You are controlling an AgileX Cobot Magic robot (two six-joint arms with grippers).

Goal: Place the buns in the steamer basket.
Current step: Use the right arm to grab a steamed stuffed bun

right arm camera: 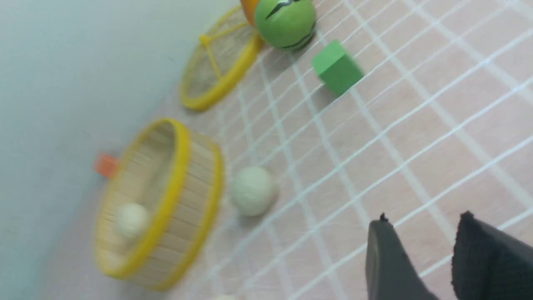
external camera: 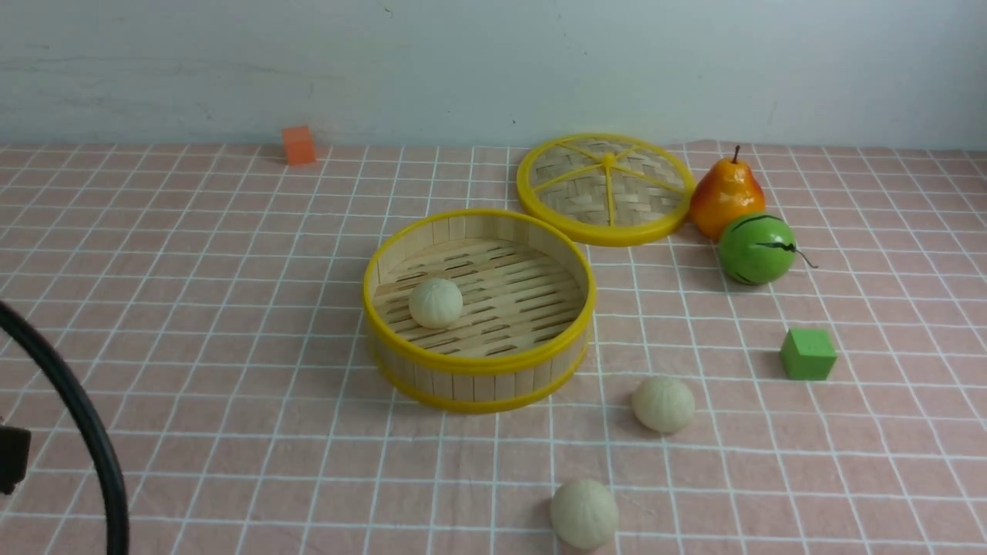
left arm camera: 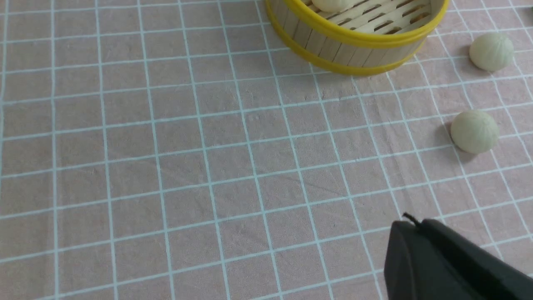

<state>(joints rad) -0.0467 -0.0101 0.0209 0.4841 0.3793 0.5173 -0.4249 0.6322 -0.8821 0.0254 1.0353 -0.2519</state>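
Observation:
The steamer basket (external camera: 470,383) stands mid-table with one bun (external camera: 436,302) on its slatted floor. Two more buns lie on the cloth in front of it to the right, one close to the basket (external camera: 663,403) and one nearer me (external camera: 584,513). Only a bit of my left gripper shows in the front view. In the left wrist view my left gripper (left arm camera: 410,225) is shut and empty above bare cloth, well short of the basket (left arm camera: 333,46) and both buns (left arm camera: 474,131) (left arm camera: 491,51). In the right wrist view my right gripper (right arm camera: 424,227) is open and empty, apart from a bun (right arm camera: 252,191) and the basket (right arm camera: 195,183).
The flat woven lid (external camera: 607,187) lies behind the basket to the right. Beside it are a pear (external camera: 725,196) and a green striped fruit (external camera: 757,248). A green cube (external camera: 807,354) sits right of the basket. An orange cube (external camera: 298,145) is at the far left by the wall. A black cable (external camera: 77,416) arcs at the left edge.

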